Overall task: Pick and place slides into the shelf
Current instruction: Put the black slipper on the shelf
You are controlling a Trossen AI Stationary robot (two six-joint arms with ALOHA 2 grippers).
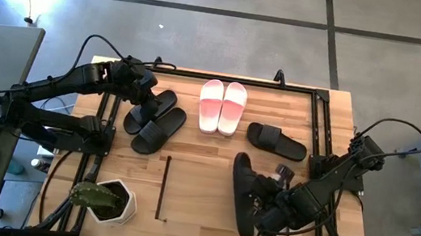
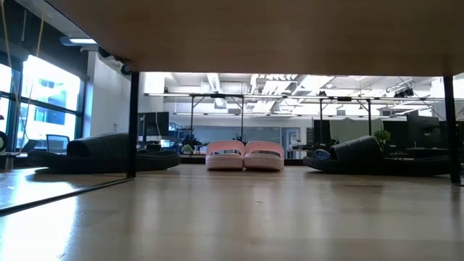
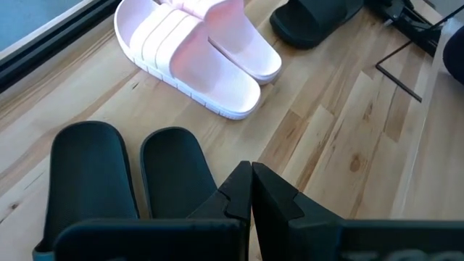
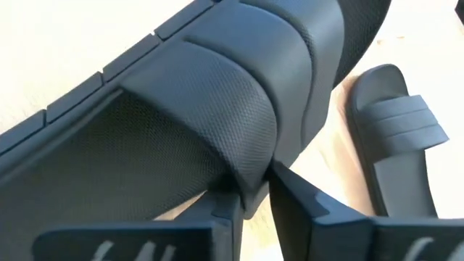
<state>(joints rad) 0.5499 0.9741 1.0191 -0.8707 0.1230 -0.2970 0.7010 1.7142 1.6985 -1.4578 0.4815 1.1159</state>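
my right gripper: fingers nearly closed, pinching the black slide's strap | my left gripper: fully closed, empty, over black pair

Potted cactus in white pot

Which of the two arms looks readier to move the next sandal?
The right one. The right gripper already pinches the strap of a black slide near the table's front, with its fingers closed around it. The left gripper is shut and holds nothing above the other black pair.
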